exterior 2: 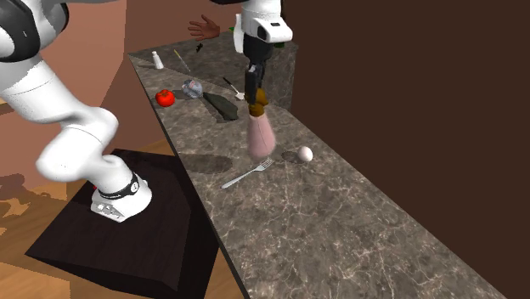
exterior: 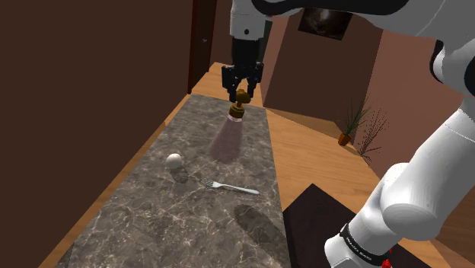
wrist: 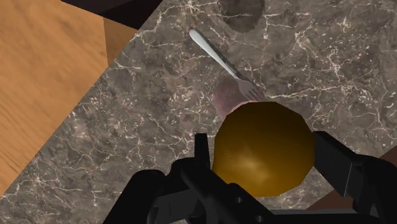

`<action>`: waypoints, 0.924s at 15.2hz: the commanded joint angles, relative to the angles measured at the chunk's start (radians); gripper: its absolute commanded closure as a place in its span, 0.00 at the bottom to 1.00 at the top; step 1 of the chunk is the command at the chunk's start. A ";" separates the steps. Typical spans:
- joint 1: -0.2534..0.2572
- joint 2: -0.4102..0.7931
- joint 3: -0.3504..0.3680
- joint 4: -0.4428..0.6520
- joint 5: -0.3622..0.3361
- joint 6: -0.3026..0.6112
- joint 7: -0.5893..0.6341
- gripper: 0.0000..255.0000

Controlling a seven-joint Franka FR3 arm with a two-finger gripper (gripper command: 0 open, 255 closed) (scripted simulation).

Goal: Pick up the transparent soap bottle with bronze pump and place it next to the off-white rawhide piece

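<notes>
The see-through pinkish soap bottle (exterior: pixel 228 135) with a bronze pump (exterior: pixel 243 97) hangs in the air above the marble counter (exterior: pixel 152 228). My gripper (exterior: pixel 243 92) is shut on the pump head, seen too in the second exterior view with the gripper (exterior 2: pixel 256 92) over the bottle (exterior 2: pixel 261 133). In the wrist view the bronze pump (wrist: pixel 264 147) sits clasped between the black fingers (wrist: pixel 347 167), the bottle body (wrist: pixel 228 97) below it. The off-white rawhide piece (exterior: pixel 174 160) lies on the counter, to the shoulder view's left of the bottle; the rawhide (exterior 2: pixel 305 154) is close beside it in the second exterior view.
A silver fork (exterior: pixel 232 187) lies on the counter near the rawhide. Farther along the counter sit a tomato (exterior 2: pixel 165 98), a crumpled grey object (exterior 2: pixel 192 87), a dark flat item (exterior 2: pixel 222 105) and a small white shaker (exterior 2: pixel 158 59). Brown walls border the counter; the stand (exterior 2: pixel 119 238) sits beside it.
</notes>
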 commanded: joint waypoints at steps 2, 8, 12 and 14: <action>0.032 -0.026 0.034 -0.034 0.017 0.007 0.066 1.00; 0.094 -0.060 0.108 -0.066 0.051 0.003 0.199 1.00; 0.137 -0.062 0.163 -0.064 0.070 -0.001 0.294 1.00; 0.158 -0.056 0.191 -0.056 0.077 -0.003 0.344 1.00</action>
